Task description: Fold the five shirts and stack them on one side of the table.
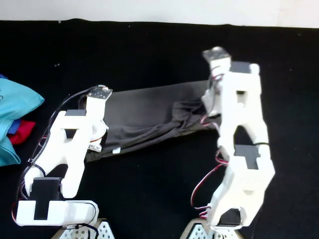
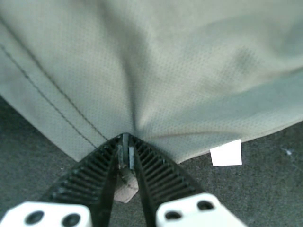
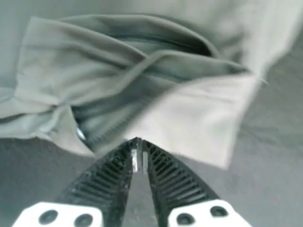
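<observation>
A dark grey shirt (image 1: 144, 112) lies stretched across the black table (image 1: 149, 199) between both arms. My left gripper (image 1: 99, 130) is at the shirt's left end. In the left wrist view the left gripper (image 2: 125, 152) is shut on the grey shirt (image 2: 156, 71), pinching its hemmed edge, with a white tag (image 2: 226, 153) beside it. My right gripper (image 1: 208, 112) is at the shirt's bunched right end. In the right wrist view the right gripper (image 3: 137, 156) is shut on the edge of the rumpled grey shirt (image 3: 142, 90).
A heap of other shirts sits at the table's left edge, with a teal shirt (image 1: 12, 109) on top and a red shirt (image 1: 22, 132) showing under it. Both arm bases stand at the front edge. A light wall (image 1: 159, 10) borders the table's far side.
</observation>
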Robot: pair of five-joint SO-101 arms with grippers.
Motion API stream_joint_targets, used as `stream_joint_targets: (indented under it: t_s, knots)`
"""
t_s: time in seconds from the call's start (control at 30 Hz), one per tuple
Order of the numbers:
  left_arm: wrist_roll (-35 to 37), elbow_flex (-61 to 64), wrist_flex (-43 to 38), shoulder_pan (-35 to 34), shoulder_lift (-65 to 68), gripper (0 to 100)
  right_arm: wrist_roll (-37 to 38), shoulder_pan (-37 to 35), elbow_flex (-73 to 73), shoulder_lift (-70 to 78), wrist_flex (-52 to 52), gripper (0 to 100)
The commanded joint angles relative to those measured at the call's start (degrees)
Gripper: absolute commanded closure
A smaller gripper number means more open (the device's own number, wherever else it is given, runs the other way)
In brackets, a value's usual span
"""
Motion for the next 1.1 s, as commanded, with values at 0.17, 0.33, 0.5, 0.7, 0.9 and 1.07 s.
stream_joint_targets:
  t_s: [0.17, 0.33, 0.5, 0.7, 0.9, 1.07]
  knots:
    - [0.4, 0.3, -0.7, 0.4, 0.9, 99, -4.7, -5.5, 2.6, -3.1, -11.4, 99.2]
    - [0.4, 0.3, -0.7, 0.4, 0.9, 99, -4.7, -8.8, 2.6, -2.9, -14.1, 99.2]
    - [0.4, 0.3, -0.7, 0.4, 0.9, 99, -4.6, -10.2, 2.0, 2.4, -14.2, 99.2]
    - [0.4, 0.3, -0.7, 0.4, 0.9, 99, -4.7, -8.0, 0.0, 4.7, -14.0, 99.2]
    - [0.4, 0.3, -0.7, 0.4, 0.9, 99, -4.7, -6.7, -7.3, -3.2, -5.1, 99.2]
    - [0.4, 0.3, -0.7, 0.4, 0.9, 99, -4.6, -7.6, -6.5, -4.7, 3.0, 99.2]
